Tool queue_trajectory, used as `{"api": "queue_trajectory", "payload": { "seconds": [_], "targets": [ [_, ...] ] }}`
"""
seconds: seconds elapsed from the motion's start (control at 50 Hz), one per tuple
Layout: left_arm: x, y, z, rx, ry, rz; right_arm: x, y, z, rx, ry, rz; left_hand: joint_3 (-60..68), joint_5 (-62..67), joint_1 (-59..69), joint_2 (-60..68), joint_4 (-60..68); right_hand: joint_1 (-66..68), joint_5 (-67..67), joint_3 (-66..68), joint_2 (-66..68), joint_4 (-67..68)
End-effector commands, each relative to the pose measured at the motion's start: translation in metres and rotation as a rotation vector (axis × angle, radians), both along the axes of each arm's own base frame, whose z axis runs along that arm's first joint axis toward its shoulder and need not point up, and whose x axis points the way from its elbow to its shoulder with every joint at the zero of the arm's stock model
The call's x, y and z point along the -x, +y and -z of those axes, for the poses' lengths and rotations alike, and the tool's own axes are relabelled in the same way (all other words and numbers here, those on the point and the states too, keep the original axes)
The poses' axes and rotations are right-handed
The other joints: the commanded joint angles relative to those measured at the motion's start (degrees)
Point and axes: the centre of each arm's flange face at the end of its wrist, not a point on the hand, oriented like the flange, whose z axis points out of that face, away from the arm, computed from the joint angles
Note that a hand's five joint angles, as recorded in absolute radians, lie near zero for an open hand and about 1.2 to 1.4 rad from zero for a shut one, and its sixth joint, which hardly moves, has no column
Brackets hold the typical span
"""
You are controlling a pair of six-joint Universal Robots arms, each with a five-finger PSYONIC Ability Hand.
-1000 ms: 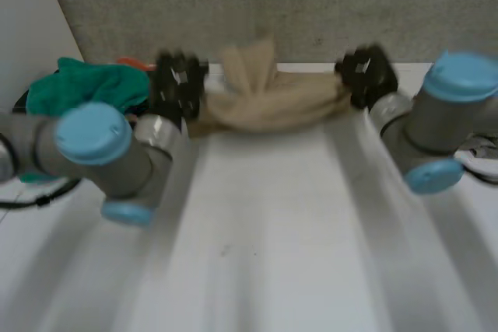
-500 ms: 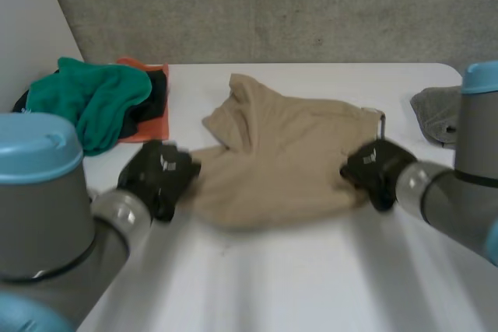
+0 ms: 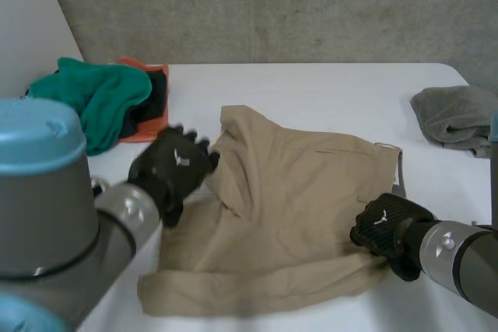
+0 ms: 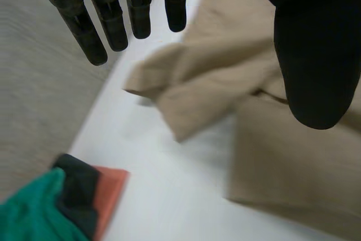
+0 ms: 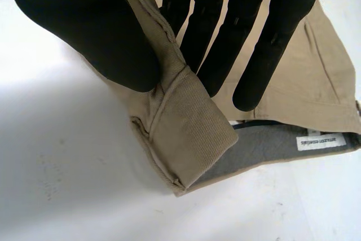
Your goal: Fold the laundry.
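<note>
4 o'clock of tan trousers (image 3: pixel 288 207): right hand (image 3: pixel 387 225) pinches waistband (image 5: pixel 186 122). 10 o'clock: left hand (image 3: pixel 173 167), fingers straight, holding nothing.

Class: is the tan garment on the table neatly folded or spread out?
Spread out and rumpled: the tan garment lies loosely across the table, with no neat fold.

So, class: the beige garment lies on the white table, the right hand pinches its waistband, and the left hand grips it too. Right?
Not quite: the left hand grips nothing. The left wrist view shows its fingers straight, above the beige garment. The rest holds: the garment lies on the white table and the right hand pinches its waistband.
</note>
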Motion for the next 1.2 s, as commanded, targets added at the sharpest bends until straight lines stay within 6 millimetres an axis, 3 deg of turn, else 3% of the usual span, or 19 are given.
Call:
{"api": "queue_trajectory", "payload": {
  "seconds": [0.02,0.24,0.34,0.38,0.46,0.54,0.64,0.72,0.9,0.94,0.96,0.98,1.08,1.16,1.2],
  "targets": [
    [0.02,-0.057,0.022,0.046,0.089,0.074,-0.002,-0.005,0.005,0.023,-0.012,0.002,8.0,8.2,8.4,7.9,8.2,17.7,12.2,11.9,12.8,11.4],
    [0.046,-0.117,0.082,-0.037,0.125,0.18,-0.003,-0.007,0.018,-0.004,-0.001,0.002,14.9,15.1,15.3,14.9,15.1,17.7,12.2,11.9,12.8,11.4],
    [0.05,-0.132,0.107,-0.053,0.112,0.174,-0.004,-0.009,0.022,-0.001,-0.004,0.004,17.1,17.3,17.4,17.0,17.3,17.7,12.2,11.9,12.8,11.4],
    [0.052,-0.134,0.112,-0.055,0.108,0.173,-0.004,-0.01,0.022,0.002,-0.002,0.005,23.9,24.2,24.3,23.9,24.2,17.7,12.2,11.9,12.8,11.4],
    [0.052,-0.138,0.115,-0.049,0.105,0.158,-0.003,-0.01,0.024,-0.002,-0.001,0.006,62.8,63.0,63.1,62.7,63.0,17.7,12.2,11.9,12.8,11.4],
    [0.048,-0.135,0.115,-0.047,0.077,0.09,-0.004,-0.011,0.023,0.0,-0.003,0.005,63.5,63.7,63.9,63.4,63.7,17.7,12.2,11.9,12.8,11.4],
    [0.026,-0.128,0.098,-0.005,0.004,-0.071,-0.004,-0.012,0.022,0.005,-0.004,0.006,63.5,63.7,63.9,63.4,63.7,17.7,12.2,11.9,12.8,11.4],
    [0.016,-0.113,0.099,-0.003,-0.077,-0.092,-0.005,-0.012,0.022,0.007,-0.006,0.004,63.5,63.7,63.9,63.4,63.7,17.7,12.2,11.9,12.8,11.4],
    [0.01,-0.107,0.097,0.04,-0.131,-0.132,-0.008,-0.015,0.018,0.009,-0.062,0.044,63.2,63.4,63.6,63.1,63.4,17.7,12.2,11.9,12.8,11.4],
    [0.013,-0.104,0.095,0.045,-0.126,-0.127,-0.009,-0.016,0.018,0.011,-0.073,0.052,38.6,38.8,39.0,38.5,38.8,17.7,12.2,11.9,12.8,11.4],
    [0.015,-0.101,0.089,0.059,-0.12,-0.123,-0.008,-0.018,0.017,0.014,-0.082,0.061,10.6,10.9,11.0,10.6,10.9,17.7,12.2,11.9,12.8,11.4],
    [0.016,-0.1,0.084,0.069,-0.114,-0.12,-0.009,-0.018,0.017,0.017,-0.087,0.064,5.0,5.3,5.4,5.0,5.2,17.7,12.2,11.9,12.8,11.4],
    [0.014,-0.086,0.05,0.111,-0.057,-0.134,-0.011,-0.021,0.015,0.018,-0.122,0.071,4.1,4.4,4.5,4.1,4.3,17.7,12.2,11.9,12.8,11.4],
    [0.003,-0.066,0.023,0.101,0.038,-0.161,-0.012,-0.022,0.013,0.018,-0.139,0.07,4.6,4.9,5.0,4.6,4.9,17.7,12.2,11.9,12.8,11.4],
    [-0.004,-0.047,0.015,0.043,0.087,-0.169,-0.012,-0.023,0.013,0.021,-0.142,0.074,5.0,5.2,5.4,4.9,5.2,17.7,12.2,11.9,12.8,11.4]
  ]
}}
